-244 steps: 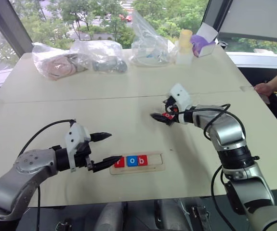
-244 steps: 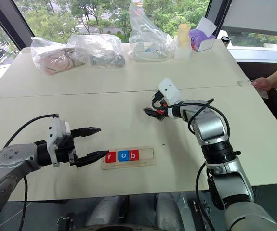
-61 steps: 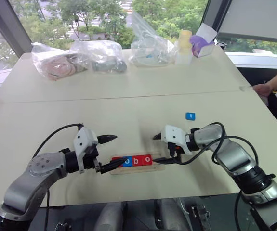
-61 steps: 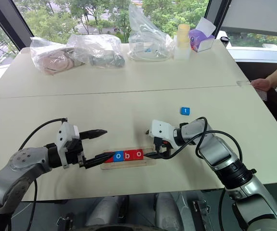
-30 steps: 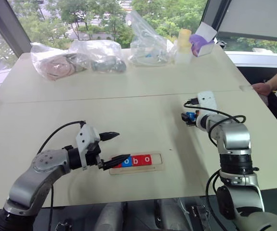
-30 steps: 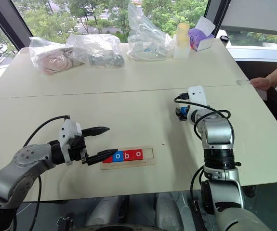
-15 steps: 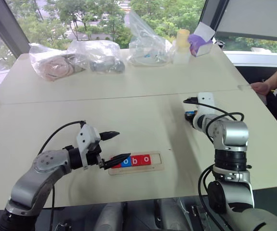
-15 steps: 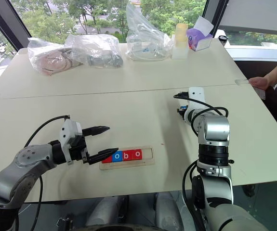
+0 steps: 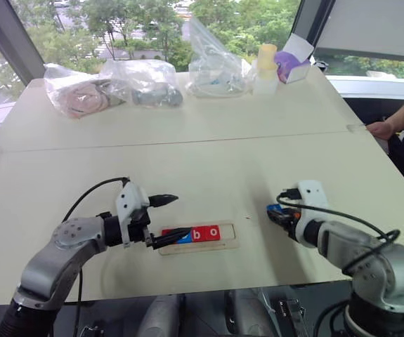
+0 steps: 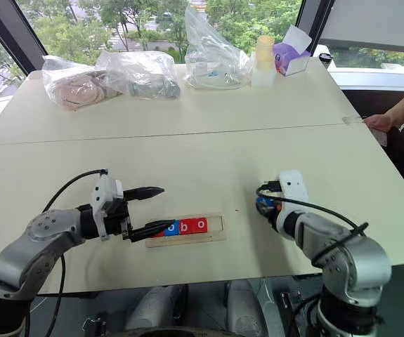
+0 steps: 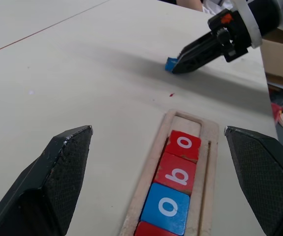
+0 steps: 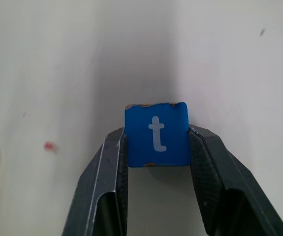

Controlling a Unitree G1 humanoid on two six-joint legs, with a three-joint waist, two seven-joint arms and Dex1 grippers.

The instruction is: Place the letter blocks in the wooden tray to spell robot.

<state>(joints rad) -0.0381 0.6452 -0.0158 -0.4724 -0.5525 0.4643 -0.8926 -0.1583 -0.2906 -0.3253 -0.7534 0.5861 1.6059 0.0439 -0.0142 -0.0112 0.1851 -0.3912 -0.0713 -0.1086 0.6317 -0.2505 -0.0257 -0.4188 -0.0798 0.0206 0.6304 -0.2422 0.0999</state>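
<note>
Four letter blocks (image 11: 176, 172) are seated in the wooden tray (image 9: 200, 235) at lower centre of the head view, leaving the right-hand end slot vacant. At lower left, the left gripper (image 9: 166, 220) is held with fingers spread wide at the tray's left end. Right of centre, the blue t block (image 12: 156, 133) is now clamped in the right gripper (image 9: 280, 216), having been lifted from its spot farther up the table (image 9: 209, 154) and brought toward the tray. Setting it down on the table, regripping and insertion are judged outstanding.
</note>
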